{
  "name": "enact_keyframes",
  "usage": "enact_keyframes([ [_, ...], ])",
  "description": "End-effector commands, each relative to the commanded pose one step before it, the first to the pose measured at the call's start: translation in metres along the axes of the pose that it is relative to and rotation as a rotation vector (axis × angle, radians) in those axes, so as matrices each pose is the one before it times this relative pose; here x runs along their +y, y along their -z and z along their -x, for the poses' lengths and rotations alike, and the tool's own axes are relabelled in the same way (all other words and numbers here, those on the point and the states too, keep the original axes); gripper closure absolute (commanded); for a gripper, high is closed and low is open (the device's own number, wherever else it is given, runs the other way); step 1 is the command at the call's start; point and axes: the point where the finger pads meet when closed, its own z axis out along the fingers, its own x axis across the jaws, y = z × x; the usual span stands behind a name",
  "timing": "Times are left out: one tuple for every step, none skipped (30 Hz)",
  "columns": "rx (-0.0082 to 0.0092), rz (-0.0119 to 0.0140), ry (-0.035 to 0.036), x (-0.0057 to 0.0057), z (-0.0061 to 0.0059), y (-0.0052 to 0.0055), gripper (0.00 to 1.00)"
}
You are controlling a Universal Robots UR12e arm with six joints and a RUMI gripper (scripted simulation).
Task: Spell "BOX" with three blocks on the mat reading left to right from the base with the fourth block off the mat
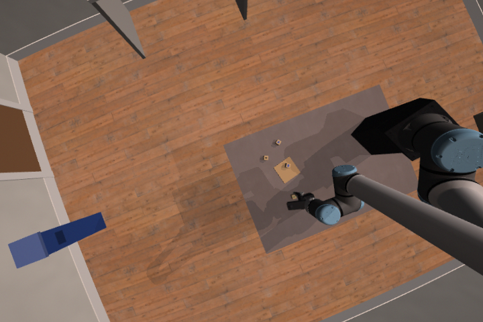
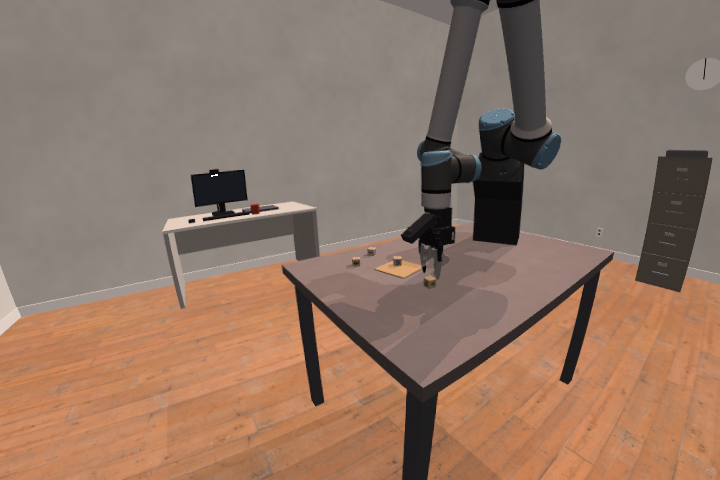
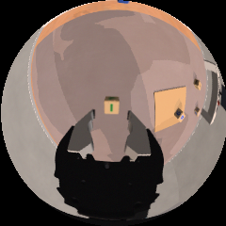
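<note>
We see the gripper (image 1: 300, 196) (image 2: 431, 266) (image 3: 111, 110) with its fingers standing partly apart, and it grasps nothing. In the wrist view, the green-marked block (image 1: 294, 196) (image 2: 429, 281) (image 3: 111, 106) is at twelve o'clock from the gripper, near the fingertips. It rests on the table (image 1: 325, 121) (image 2: 344, 283) (image 3: 108, 38), off the mat (image 1: 286, 175) (image 2: 399, 271) (image 3: 165, 108).

In the top view, we find this block between five and six o'clock from the mat. One blue-marked block (image 1: 288, 165) (image 2: 397, 260) (image 3: 179, 114) sits on the mat, toward its twelve o'clock side. A dark-marked block (image 1: 265, 157) (image 2: 356, 260) (image 3: 197, 84) is off it at ten o'clock, and another block (image 1: 278, 142) (image 2: 371, 250) (image 3: 198, 111) is between eleven and twelve. The letters are too small for us to read surely.
</note>
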Motion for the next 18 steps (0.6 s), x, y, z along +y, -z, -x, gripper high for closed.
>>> enact_keyframes([
  [-0.00016,-0.00087,0.00028,-0.00037,0.00018,-0.00395,0.60],
  [0.00000,0.00000,0.00000,0.00000,0.00000,-0.00168,0.60],
  [0.00000,0.00000,0.00000,0.00001,0.00000,-0.00186,0.60],
  [0.00000,0.00000,0.00000,-0.00001,0.00000,-0.00201,0.60],
  [0.00000,0.00000,0.00000,0.00001,0.00000,-0.00213,0.60],
  [0.00000,0.00000,0.00000,-0.00001,0.00000,-0.00221,0.60],
  [0.00000,0.00000,0.00000,0.00001,0.00000,-0.00226,0.60],
  [0.00000,0.00000,0.00000,-0.00001,0.00000,-0.00227,0.60],
  [0.00000,0.00000,0.00000,0.00001,0.00000,-0.00223,0.60],
  [0.00000,0.00000,0.00000,-0.00001,0.00000,-0.00216,0.60],
  [0.00000,0.00000,0.00000,0.00000,0.00000,-0.00205,0.60],
  [0.00000,0.00000,0.00000,0.00000,0.00000,-0.00190,0.60],
  [0.00000,0.00000,0.00000,0.00000,0.00000,-0.00172,0.60],
  [0.00000,0.00000,0.00000,0.00000,0.00000,0.00000,0.60],
  [0.00000,0.00000,0.00000,0.00000,0.00000,0.00000,0.60],
  [0.00000,0.00000,0.00000,0.00001,0.00000,-0.00152,0.60],
  [0.00000,0.00000,0.00000,-0.00001,0.00000,-0.00130,0.60],
  [0.00000,0.00000,0.00000,0.00000,0.00000,-0.00107,0.60],
])
